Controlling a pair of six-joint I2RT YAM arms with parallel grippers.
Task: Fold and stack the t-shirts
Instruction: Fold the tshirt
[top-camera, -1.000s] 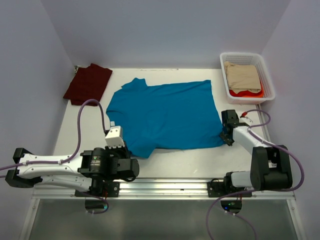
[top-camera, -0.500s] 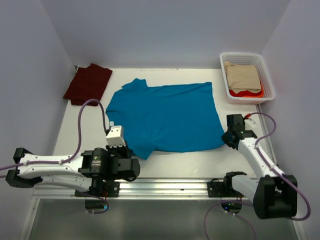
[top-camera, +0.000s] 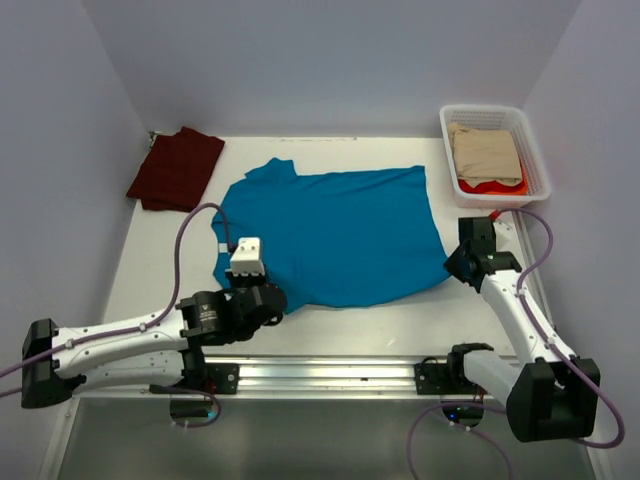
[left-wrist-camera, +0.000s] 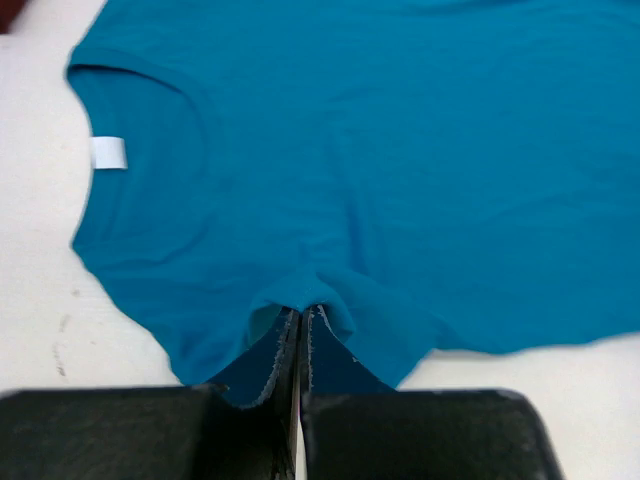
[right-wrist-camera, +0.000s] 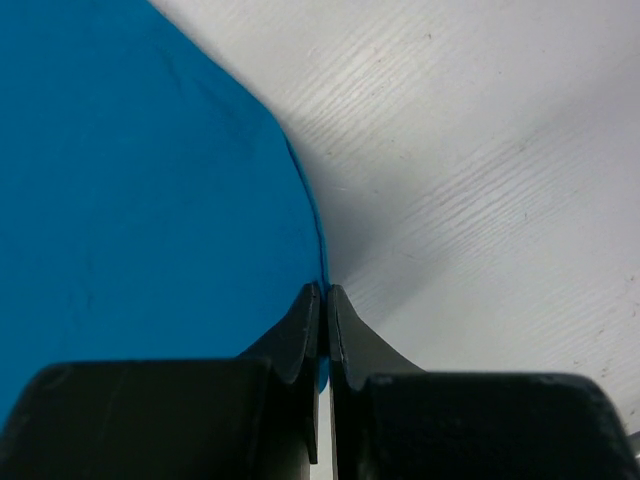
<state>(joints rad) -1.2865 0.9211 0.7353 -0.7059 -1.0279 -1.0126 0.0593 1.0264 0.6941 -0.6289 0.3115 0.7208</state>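
The teal-blue t-shirt (top-camera: 335, 235) lies spread on the white table, collar to the left. My left gripper (top-camera: 268, 296) is shut on its near left sleeve edge; the left wrist view shows cloth (left-wrist-camera: 340, 200) pinched between the jaws at the gripper (left-wrist-camera: 303, 312). My right gripper (top-camera: 453, 268) is shut on the shirt's near right hem corner; the right wrist view shows the hem (right-wrist-camera: 150, 200) held at the gripper (right-wrist-camera: 324, 292). The dark maroon t-shirt (top-camera: 177, 167) lies folded at the far left corner.
A white basket (top-camera: 534, 150) at the far right holds a beige cloth (top-camera: 485, 153) and something orange-red (top-camera: 490, 186). Purple walls enclose the table on three sides. Cables loop from both arms.
My left gripper moved away from me, and my right gripper rose. The near hem has lifted. The left arm stretched out toward the far side.
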